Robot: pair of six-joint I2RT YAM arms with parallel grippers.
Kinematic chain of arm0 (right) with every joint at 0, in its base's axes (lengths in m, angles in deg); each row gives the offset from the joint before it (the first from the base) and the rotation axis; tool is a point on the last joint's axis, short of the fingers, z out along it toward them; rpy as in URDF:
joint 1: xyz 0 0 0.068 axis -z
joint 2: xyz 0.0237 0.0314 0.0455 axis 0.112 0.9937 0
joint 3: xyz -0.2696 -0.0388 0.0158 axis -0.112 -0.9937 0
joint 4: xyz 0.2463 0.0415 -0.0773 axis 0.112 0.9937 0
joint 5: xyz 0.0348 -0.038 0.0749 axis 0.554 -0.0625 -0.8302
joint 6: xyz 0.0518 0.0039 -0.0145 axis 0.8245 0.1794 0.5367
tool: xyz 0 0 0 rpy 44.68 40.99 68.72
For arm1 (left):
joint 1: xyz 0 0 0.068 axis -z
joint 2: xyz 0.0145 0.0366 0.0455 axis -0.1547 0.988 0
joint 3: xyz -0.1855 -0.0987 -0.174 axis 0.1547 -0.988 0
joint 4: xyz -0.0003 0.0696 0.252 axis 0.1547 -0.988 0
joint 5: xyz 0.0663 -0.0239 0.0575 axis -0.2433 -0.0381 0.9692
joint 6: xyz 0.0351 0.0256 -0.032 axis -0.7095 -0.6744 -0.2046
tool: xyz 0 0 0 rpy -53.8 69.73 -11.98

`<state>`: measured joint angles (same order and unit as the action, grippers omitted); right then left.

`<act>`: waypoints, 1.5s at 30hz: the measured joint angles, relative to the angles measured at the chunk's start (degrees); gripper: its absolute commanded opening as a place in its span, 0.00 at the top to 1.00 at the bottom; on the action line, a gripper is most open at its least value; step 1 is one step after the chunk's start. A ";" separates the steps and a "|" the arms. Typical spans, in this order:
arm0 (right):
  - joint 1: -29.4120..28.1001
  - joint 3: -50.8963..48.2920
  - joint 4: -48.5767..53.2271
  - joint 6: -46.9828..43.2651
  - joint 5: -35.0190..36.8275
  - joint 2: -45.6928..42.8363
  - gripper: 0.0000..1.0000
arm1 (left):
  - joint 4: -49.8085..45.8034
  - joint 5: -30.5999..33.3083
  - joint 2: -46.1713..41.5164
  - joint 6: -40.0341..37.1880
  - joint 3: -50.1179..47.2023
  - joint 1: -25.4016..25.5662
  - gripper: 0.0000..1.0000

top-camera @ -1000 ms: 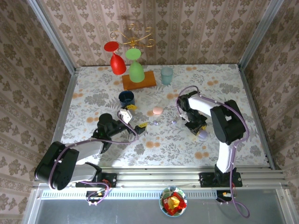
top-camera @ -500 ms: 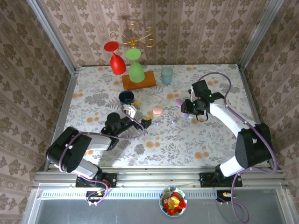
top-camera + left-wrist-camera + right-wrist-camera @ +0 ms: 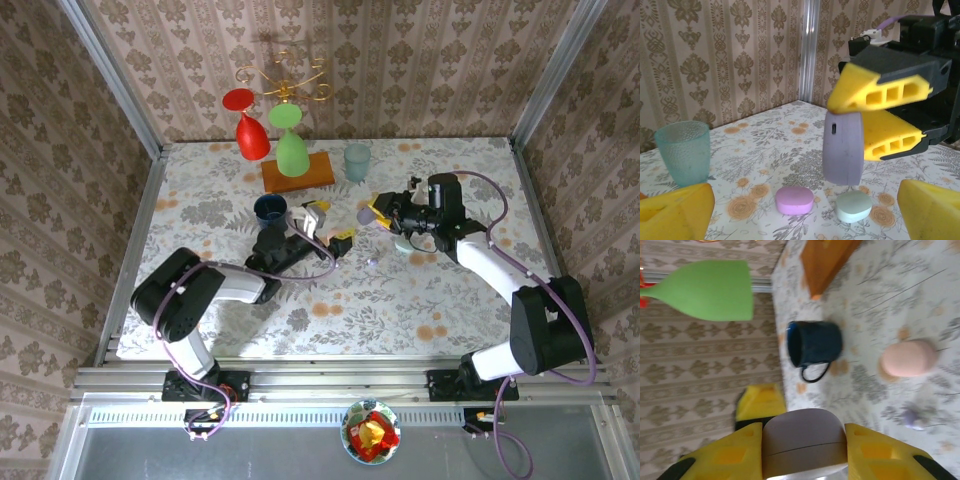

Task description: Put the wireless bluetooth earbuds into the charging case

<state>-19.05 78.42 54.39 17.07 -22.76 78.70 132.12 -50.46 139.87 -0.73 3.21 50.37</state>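
Note:
A shut lilac charging case (image 3: 842, 147) hangs on edge above the table, with my right gripper (image 3: 372, 214) shut on it between its yellow fingers (image 3: 879, 452). Facing it, my left gripper (image 3: 331, 224) stands open and holds nothing; its yellow pads (image 3: 675, 212) frame the case from the near side. Below the held case a pink case (image 3: 795, 200) and a mint case (image 3: 853, 206) lie shut on the tablecloth. Two tiny lilac earbuds rest on the cloth near the pink case (image 3: 908, 357), also seen as small specks (image 3: 371, 261) in the top view.
A dark blue mug (image 3: 270, 208) lies beside the left gripper. A teal tumbler (image 3: 357, 160) and a wooden base (image 3: 298, 172) carrying red and green glasses (image 3: 291, 150) stand at the back. Papered walls close in three sides.
My right arm swung the lilac case from the front right of the table up and left to the middle. My left gripper reached farther back and right, toward it.

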 measured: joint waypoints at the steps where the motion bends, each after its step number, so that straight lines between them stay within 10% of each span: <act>1: 0.00 -0.33 -2.19 1.68 -1.29 0.11 0.78 | -0.02 -0.13 0.44 0.04 0.70 0.13 0.06; 34: 0.00 -2.08 -12.33 7.58 -9.40 1.90 0.77 | 0.15 -10.60 3.85 -0.04 6.67 -0.28 0.79; 45: 1.18 -2.08 -7.89 -6.62 -9.64 -0.94 0.26 | -0.44 -15.85 1.81 8.83 6.64 -1.64 0.92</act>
<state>-17.87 76.35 46.50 10.44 -32.40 77.76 131.68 -66.30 141.69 8.10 9.86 48.74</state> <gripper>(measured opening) 0.718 0.222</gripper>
